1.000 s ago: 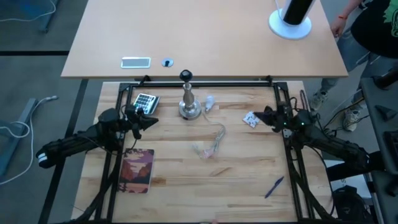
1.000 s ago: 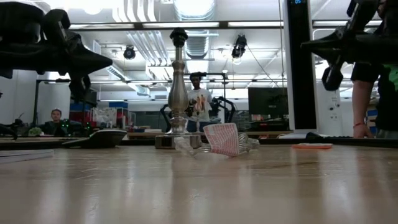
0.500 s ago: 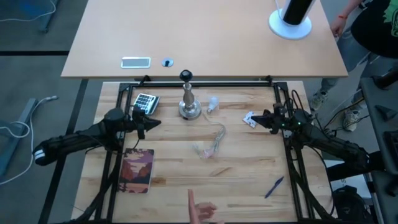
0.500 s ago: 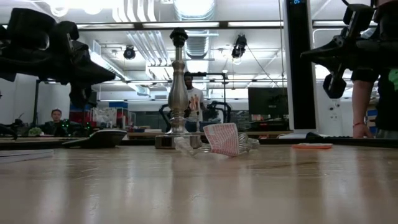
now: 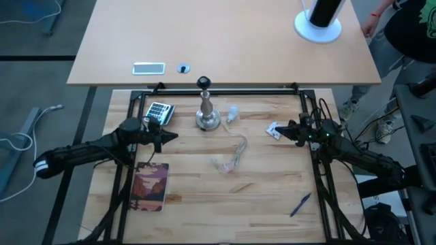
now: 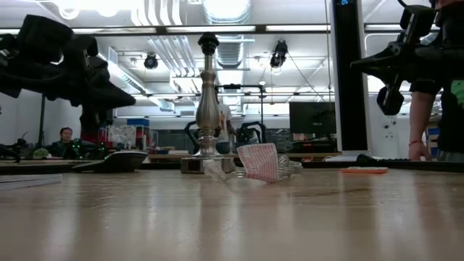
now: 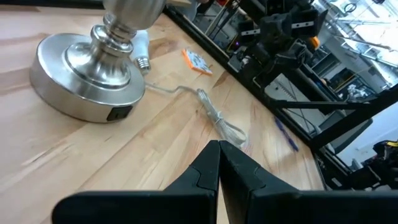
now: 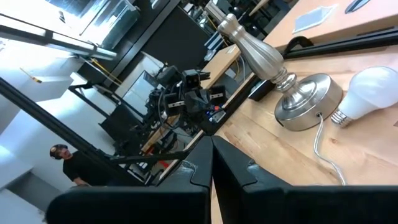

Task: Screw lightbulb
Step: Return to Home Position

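The silver lamp stand (image 5: 208, 117) stands upright on its round base at the table's far middle, its black socket (image 5: 203, 83) on top. The white lightbulb (image 5: 233, 113) lies on its side on the table just right of the base (image 7: 87, 81), and it also shows in the right wrist view (image 8: 376, 90). My left gripper (image 5: 175, 136) hovers shut to the left of the lamp and holds nothing. My right gripper (image 5: 283, 128) hovers shut to the right and also holds nothing.
The lamp's cord with a clear wrapper (image 5: 231, 158) lies in the table's middle. A white packet (image 5: 274, 131) lies under the right gripper's tip. A calculator (image 5: 159, 112) sits far left, a book (image 5: 151, 186) near left, and a pen (image 5: 300, 204) near right. People stand beyond the table.
My left gripper has sunk and tipped its tip downward, creeping a little toward the lamp, still shut. My right gripper's tip has dipped slightly. A person's hand showed briefly at the table's near edge and is gone.
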Controlling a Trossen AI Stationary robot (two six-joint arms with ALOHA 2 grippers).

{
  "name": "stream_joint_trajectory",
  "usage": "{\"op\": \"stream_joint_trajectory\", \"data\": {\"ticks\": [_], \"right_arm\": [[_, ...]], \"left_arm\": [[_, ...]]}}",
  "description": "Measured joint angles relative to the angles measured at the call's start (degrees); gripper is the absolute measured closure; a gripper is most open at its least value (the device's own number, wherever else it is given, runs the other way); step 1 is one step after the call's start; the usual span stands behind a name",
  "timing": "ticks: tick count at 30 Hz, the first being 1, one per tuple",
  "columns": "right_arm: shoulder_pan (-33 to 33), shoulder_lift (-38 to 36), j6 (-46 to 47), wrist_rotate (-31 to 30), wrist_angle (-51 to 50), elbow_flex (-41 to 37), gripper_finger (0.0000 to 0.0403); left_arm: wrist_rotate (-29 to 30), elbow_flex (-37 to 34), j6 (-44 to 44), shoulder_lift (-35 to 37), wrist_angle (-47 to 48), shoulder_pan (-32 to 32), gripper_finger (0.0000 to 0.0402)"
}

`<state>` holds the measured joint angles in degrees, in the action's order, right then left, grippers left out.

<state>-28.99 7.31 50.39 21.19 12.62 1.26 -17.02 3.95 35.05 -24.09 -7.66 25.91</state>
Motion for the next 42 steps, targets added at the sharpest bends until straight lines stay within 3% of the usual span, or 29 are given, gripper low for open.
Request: {"op": "stream_joint_trajectory", "data": {"ticks": [42], "right_arm": [[0.0, 0.0, 0.0, 0.0, 0.0, 0.0, 0.04]], "left_arm": [[0.0, 0.0, 0.0, -7.7, -0.1, 0.0, 0.0401]]}}
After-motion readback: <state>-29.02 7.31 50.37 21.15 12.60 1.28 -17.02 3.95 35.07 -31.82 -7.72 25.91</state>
